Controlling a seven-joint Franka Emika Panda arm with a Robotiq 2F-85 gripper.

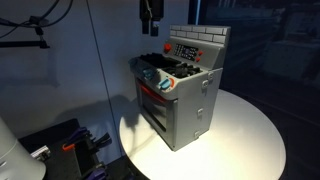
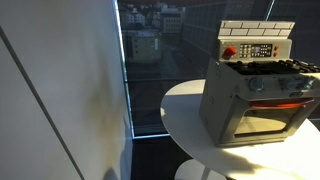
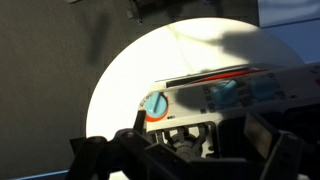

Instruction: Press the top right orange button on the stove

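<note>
On the round white tabletop (image 1: pixel 250 130) stood the stove (image 1: pixel 185 100), a small grey toy that showed in both exterior views and sat toward one side of the surface rather than at its middle. Its brick-pattern back wall (image 1: pixel 200 35) rose upright behind a grey control panel (image 1: pixel 186 49), whose buttons were too small to tell apart; an exterior view showed a round red button (image 2: pixel 229 52) at one end of that panel. Black burners (image 1: pixel 165 68) lay on the top in front of the panel, and a teal knob (image 3: pixel 155 103) sat on the front edge above the orange-trimmed oven door (image 2: pixel 265 118), which was closed. Above the stove hung the gripper (image 1: pixel 150 26), dark and pointing downward, clear of the panel and touching nothing. From the wrist view its two dark fingers (image 3: pixel 270 150) stood spread well apart at the lower edge of the picture, with nothing between them, and the stove's top and teal knob lay beneath. Beyond the tabletop an exterior view showed a dark window (image 2: pixel 150 40) with city buildings outside and a pale wall (image 2: pixel 60 90) beside it. Low beside the tabletop, dark equipment with cables (image 1: pixel 60 140) sat in shadow.
</note>
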